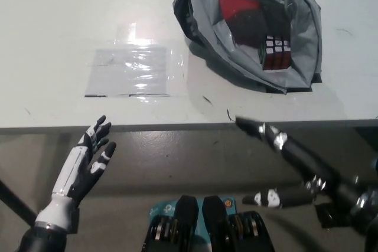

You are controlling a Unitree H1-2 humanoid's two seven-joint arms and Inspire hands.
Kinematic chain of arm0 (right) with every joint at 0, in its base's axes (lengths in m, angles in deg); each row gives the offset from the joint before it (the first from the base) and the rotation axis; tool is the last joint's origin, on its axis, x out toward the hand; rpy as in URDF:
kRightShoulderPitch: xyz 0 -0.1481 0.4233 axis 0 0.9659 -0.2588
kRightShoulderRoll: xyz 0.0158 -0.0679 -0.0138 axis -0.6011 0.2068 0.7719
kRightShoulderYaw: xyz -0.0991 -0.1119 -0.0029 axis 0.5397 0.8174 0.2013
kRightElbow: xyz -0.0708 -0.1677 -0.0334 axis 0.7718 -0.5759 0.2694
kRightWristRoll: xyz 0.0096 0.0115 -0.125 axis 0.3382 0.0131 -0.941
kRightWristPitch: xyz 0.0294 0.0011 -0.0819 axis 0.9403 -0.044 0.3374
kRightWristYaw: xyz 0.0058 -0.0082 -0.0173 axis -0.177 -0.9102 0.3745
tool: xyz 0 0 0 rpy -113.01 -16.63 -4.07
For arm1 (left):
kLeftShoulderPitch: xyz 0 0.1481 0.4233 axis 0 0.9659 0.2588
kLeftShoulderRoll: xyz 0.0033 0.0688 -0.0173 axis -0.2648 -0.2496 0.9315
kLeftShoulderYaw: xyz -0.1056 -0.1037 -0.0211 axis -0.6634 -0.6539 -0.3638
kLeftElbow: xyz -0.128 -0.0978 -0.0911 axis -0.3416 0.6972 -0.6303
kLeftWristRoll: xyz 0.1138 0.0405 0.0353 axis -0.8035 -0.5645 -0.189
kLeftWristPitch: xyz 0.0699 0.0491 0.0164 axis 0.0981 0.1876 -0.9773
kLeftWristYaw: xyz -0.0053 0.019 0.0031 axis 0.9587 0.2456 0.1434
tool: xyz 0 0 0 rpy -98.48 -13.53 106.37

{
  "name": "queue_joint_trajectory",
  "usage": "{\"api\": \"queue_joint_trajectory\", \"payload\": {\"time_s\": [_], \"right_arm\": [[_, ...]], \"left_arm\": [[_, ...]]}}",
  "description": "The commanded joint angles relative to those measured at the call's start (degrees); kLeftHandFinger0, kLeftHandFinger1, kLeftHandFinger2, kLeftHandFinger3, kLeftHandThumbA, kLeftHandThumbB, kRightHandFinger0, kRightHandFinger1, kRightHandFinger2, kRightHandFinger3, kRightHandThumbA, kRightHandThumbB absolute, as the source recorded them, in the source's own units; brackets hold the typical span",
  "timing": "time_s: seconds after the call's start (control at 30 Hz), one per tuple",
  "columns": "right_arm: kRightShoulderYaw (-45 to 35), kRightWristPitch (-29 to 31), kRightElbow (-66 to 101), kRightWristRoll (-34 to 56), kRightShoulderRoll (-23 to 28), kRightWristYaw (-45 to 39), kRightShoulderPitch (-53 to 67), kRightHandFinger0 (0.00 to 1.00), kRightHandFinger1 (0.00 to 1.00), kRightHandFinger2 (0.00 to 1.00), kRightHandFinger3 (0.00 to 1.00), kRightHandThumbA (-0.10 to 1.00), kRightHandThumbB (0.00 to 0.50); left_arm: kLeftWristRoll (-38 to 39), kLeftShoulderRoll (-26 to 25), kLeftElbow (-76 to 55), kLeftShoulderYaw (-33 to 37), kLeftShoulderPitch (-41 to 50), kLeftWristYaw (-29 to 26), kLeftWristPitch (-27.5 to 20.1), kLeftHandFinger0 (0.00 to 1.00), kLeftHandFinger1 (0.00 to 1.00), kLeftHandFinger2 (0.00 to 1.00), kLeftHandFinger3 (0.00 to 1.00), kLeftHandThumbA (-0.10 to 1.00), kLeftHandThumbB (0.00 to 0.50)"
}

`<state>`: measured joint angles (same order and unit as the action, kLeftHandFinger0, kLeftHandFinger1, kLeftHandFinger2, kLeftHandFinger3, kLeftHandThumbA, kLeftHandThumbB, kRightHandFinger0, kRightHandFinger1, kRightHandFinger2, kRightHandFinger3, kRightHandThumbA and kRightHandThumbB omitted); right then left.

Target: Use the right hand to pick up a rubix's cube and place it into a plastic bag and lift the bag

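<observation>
A grey plastic bag (295, 45) lies open on the white table (71, 22) at the upper right. Inside it sits a Rubik's cube (276, 53), showing white and dark red squares, next to a red object (236, 1). My black right hand (283, 166) hangs below the table's front edge at the lower right, well short of the bag, fingers spread and holding nothing. My white left hand (88, 160) rests open at the lower left, below the table edge.
A clear plastic sheet (131, 72) lies flat on the table left of the bag. The table's front edge (177, 127) runs across the middle of the view, with grey floor below it.
</observation>
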<state>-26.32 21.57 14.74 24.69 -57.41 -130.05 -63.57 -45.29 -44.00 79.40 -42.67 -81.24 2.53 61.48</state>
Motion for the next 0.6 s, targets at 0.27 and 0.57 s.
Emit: {"api": "queue_joint_trajectory", "payload": {"time_s": [0.27,0.57], "right_arm": [[-11.11,30.46,-14.72,-5.44,-10.84,41.35,15.74,1.0,1.0,1.0,1.0,1.0,0.262],[-9.39,30.46,-17.25,-5.51,-10.69,42.51,16.38,1.0,1.0,1.0,1.0,1.0,0.284]], "left_arm": [[2.31,2.29,-1.54,1.81,9.47,1.91,-7.52,1.0,1.0,1.0,1.0,1.0,0.258],[1.4,2.08,-1.78,1.63,12.12,1.39,-7.72,1.0,1.0,1.0,1.0,1.0,0.276]]}}
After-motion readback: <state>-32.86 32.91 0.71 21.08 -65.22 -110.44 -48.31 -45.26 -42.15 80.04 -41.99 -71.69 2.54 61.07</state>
